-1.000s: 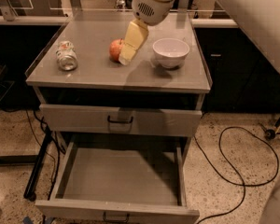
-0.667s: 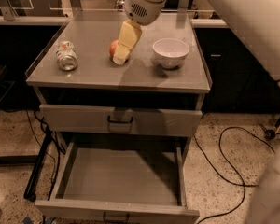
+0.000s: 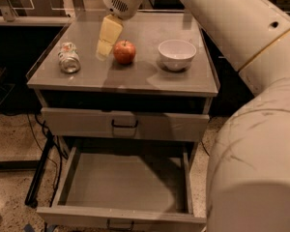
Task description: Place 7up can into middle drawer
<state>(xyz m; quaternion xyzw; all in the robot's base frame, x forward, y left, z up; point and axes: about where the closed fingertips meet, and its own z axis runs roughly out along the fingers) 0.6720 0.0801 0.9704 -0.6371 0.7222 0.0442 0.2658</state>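
Note:
The 7up can (image 3: 68,57), silvery with green and red marks and a dented body, lies on its side at the left of the cabinet top (image 3: 135,76). The middle drawer (image 3: 87,182) stands pulled open below, its flat grey tray bare. My gripper (image 3: 106,41), with yellowish fingers, hangs above the cabinet top between the can and a red apple (image 3: 124,51), to the right of the can and apart from it. It holds nothing.
A white bowl (image 3: 177,54) stands right of the apple. A closed grey drawer front with a black handle (image 3: 124,125) sits above the open drawer. My large white arm (image 3: 251,81) fills the right side. Black cables (image 3: 43,144) run down the cabinet's left.
My gripper has moved left across the cabinet top, from over the apple to its left side, nearer the can. The can, apple and bowl have not moved.

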